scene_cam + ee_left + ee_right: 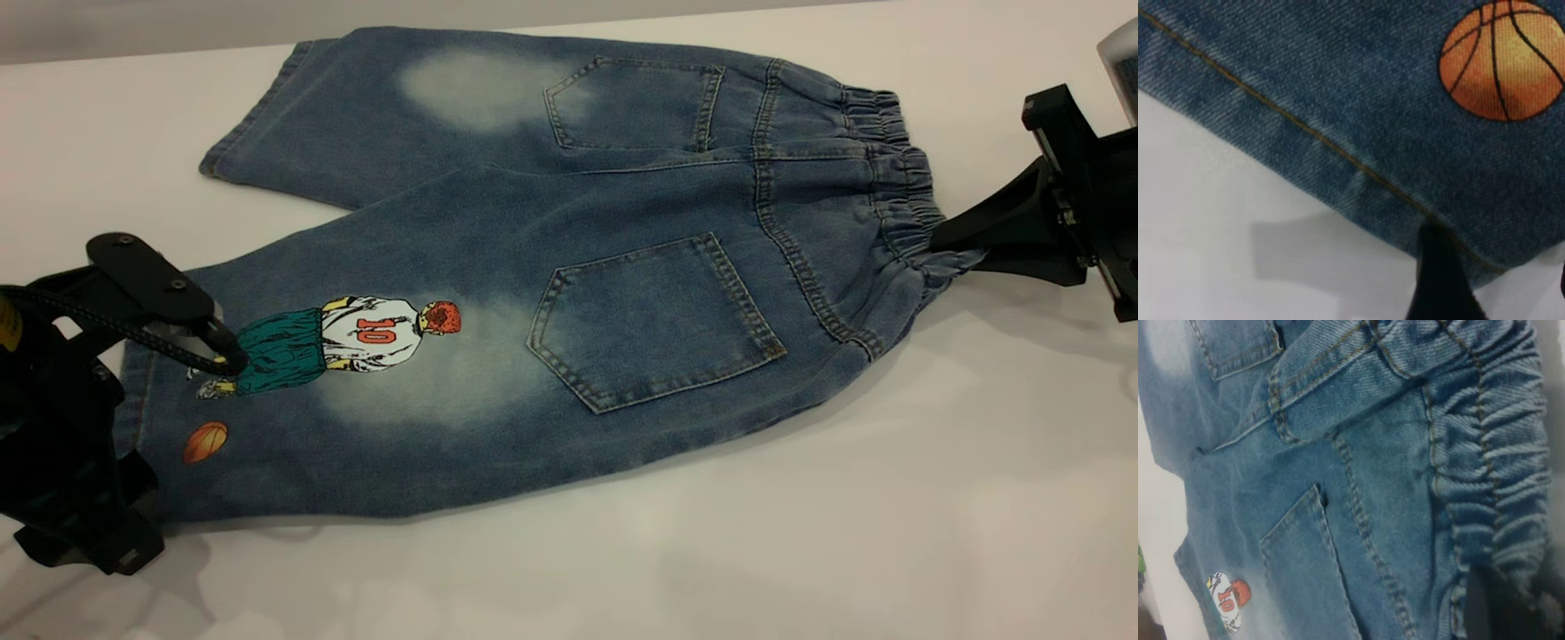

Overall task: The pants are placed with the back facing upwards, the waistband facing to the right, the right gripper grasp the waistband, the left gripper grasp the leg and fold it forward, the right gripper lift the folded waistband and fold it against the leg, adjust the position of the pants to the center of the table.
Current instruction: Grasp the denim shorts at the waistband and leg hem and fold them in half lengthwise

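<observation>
here i see the pants [569, 267] lying flat, back side up, on the white tabletop [800, 533], waistband [898, 196] to the right. my right gripper [956, 244] has its fingers closed on the waistband. my left gripper [191, 342] sits at the printed leg [293, 391] hem; i cannot tell its finger state.

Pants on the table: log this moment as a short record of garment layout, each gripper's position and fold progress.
garment: pants flat, back pockets up, waistband toward the right arm
table: white table
left gripper: left gripper at the hem of the printed leg, beside the player print
right gripper: right gripper at the waistband's near corner, which is bunched there
fold progress: no fold made yet
</observation>
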`<action>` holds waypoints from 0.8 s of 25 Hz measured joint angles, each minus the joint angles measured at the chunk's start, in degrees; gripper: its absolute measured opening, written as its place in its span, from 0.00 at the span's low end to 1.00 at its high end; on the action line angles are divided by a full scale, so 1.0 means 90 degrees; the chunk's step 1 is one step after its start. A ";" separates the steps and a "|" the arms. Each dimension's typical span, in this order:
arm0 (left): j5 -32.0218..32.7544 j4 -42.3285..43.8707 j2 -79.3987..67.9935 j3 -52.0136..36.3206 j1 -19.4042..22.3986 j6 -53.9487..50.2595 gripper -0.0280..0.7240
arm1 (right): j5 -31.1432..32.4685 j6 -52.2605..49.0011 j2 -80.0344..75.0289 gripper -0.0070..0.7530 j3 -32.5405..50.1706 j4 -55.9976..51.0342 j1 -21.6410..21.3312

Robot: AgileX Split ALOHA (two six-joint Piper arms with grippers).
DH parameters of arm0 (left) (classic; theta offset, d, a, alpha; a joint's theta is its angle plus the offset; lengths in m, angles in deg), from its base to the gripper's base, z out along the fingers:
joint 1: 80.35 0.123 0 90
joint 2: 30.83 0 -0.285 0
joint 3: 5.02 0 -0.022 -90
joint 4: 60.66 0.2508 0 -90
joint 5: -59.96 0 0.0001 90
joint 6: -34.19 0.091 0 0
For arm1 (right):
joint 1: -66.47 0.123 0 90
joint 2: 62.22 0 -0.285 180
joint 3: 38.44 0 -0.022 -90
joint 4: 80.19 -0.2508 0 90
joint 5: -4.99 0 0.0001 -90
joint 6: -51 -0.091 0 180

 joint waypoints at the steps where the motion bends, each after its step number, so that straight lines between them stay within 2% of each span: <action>1: 0.0000 0.0006 -0.0008 0.0000 0.0000 0.0000 0.54 | 0.0000 0.0000 0.0000 0.04 0.0000 0.0000 0.0000; 7: -0.0031 -0.0022 0.0022 0.0000 -0.0048 -0.0053 0.50 | 0.0030 0.0013 0.0000 0.04 0.0000 0.0000 0.0000; 13: 0.0484 0.0027 0.0346 0.0012 -0.0268 -0.0059 0.50 | 0.0032 0.0013 0.0000 0.04 0.0000 0.0006 0.0000; 20: 0.0209 0.0581 0.0325 0.0012 -0.0262 -0.0178 0.50 | 0.0059 0.0007 0.0000 0.04 0.0000 0.0017 0.0000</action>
